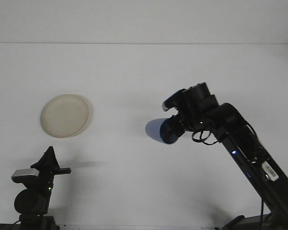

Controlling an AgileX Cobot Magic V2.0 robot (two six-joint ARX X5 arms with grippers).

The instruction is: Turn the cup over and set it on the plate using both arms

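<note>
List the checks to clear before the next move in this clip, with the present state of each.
1. Cup held by the right gripper: ok, the gripper is closed on one end.
2. Cup orientation: cannot tell; it lies roughly sideways, pointing left, and which end is the mouth is unclear.
3. Cup touching the table or raised above it: cannot tell.
4. Plate free to receive the cup: ok, nothing on it.
5. Left gripper ready for a handover: not ok, it is low at the near left, far from the cup.
6. Path from cup to plate: ok, no objects between.
</note>
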